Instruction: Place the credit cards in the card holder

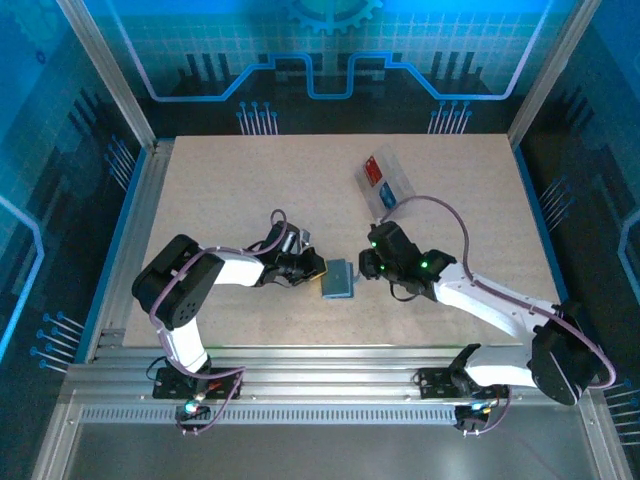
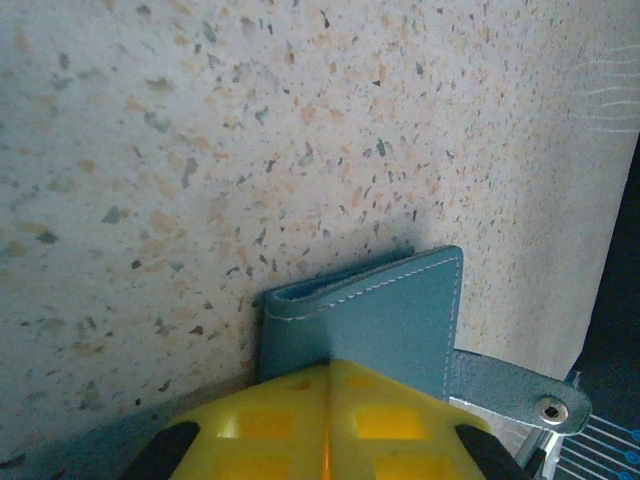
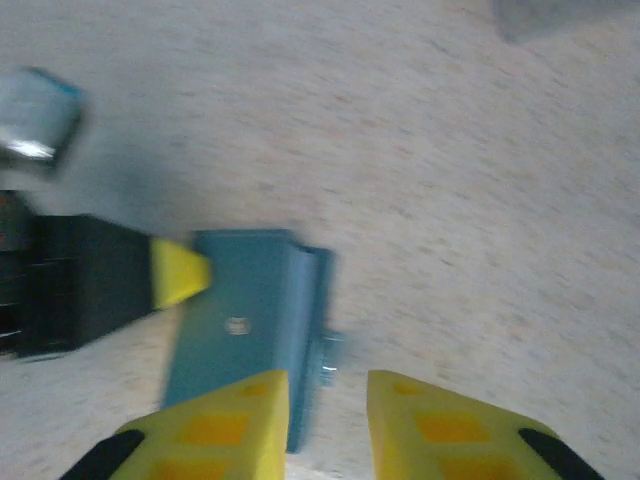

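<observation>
Near the surface's middle, the card holder is laid flat and closed. At its 9 o'clock edge the left hand is set, its yellow fingers pressed together with no gap between them and touching the holder's edge. At 3 o'clock the right hand is held with its fingers narrowly parted, and nothing is gripped between them. Farther off, at 1 o'clock, a clear tray is seen, in which the red card and the blue card are lying.
</observation>
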